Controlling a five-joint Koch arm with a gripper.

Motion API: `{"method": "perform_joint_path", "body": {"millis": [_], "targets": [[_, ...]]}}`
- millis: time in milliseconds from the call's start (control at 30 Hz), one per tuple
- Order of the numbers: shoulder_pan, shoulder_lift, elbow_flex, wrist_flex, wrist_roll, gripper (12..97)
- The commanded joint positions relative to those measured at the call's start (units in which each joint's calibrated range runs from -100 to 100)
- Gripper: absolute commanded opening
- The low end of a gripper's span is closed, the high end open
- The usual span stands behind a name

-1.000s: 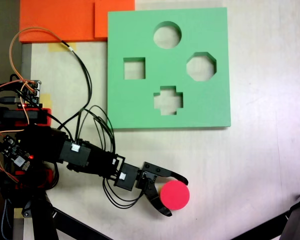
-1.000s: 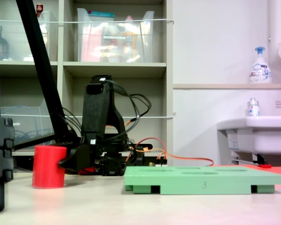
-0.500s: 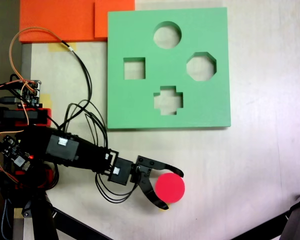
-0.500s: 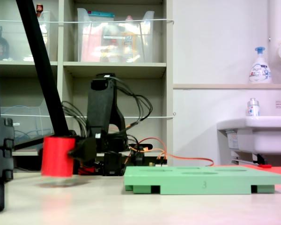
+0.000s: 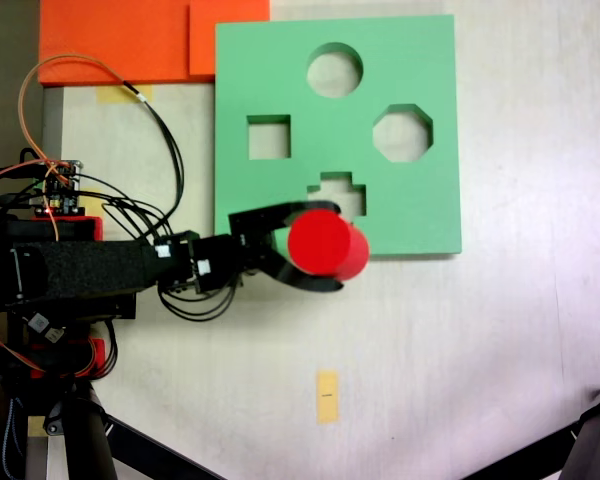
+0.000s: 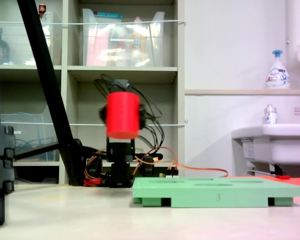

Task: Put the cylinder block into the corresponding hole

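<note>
The red foam cylinder block (image 5: 323, 243) (image 6: 122, 115) hangs well above the table, held between the black jaws of my gripper (image 5: 318, 245). In the top-down fixed view it covers the lower edge of the green foam board (image 5: 420, 215) and part of the cross-shaped cutout (image 5: 342, 187). The circular hole (image 5: 334, 70) lies at the board's far edge, open and apart from the block. From the low side fixed view the block floats left of the board (image 6: 217, 191), in front of the arm.
An octagonal cutout (image 5: 402, 133) and a square cutout (image 5: 268, 137) are also in the board. Orange foam sheets (image 5: 130, 38) lie beyond the board's left corner. A yellow tape mark (image 5: 326, 396) sits on the table. Loose cables (image 5: 140, 110) loop beside the arm's base.
The gripper closed on the block, lifted it off the table and swung it toward the board; the tape mark where it stood is now uncovered.
</note>
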Motion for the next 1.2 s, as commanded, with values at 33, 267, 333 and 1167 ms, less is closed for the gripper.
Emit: {"method": "perform_joint_path", "body": {"millis": [33, 267, 333, 1167], "targets": [[5.3, -3.2, 10.8, -6.2, 0.1, 38.3], [13.1, 15.9, 27.4, -10.8, 0.0, 38.7], [14.8, 24.2, 32.2, -10.7, 0.0, 38.8], [20.0, 64.4, 42.6, -6.6, 1.9, 40.3]]}}
